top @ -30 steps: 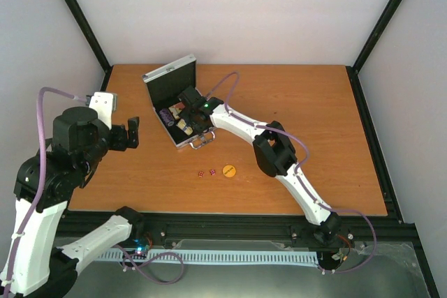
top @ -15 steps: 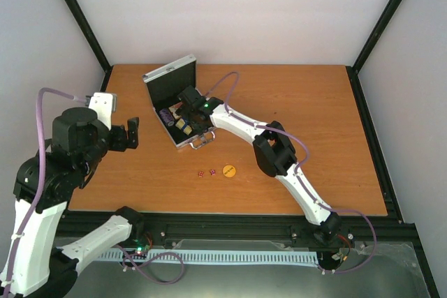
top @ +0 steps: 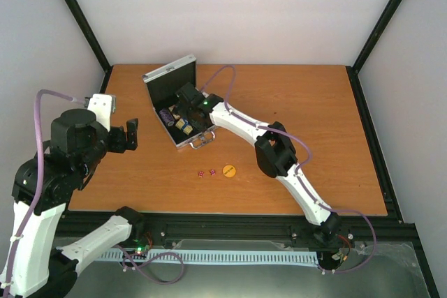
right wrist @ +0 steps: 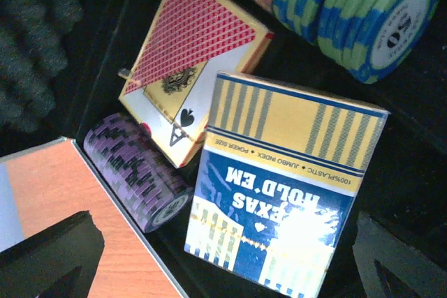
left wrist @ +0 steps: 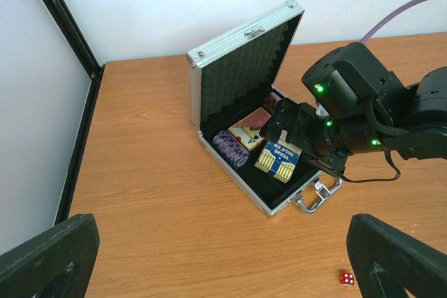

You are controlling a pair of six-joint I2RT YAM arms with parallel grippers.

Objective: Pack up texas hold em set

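The silver case lies open, the right gripper over it with jaws spread clear of the blue-and-yellow deck set inside; the left gripper hangs spread wide, well left of the case. Next, I judge, comes fetching the orange button and red dice from in front of the case

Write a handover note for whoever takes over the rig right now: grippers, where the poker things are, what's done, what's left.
Left gripper: open, empty, raised over the table's left side.
Right gripper: open, holding nothing, over the case.
Case: open, lid up.
Done: blue deck, red deck, purple chips and blue-green chips are inside.
Left: two dice and the orange button lie on the table near the case; pack them, then shut the lid.
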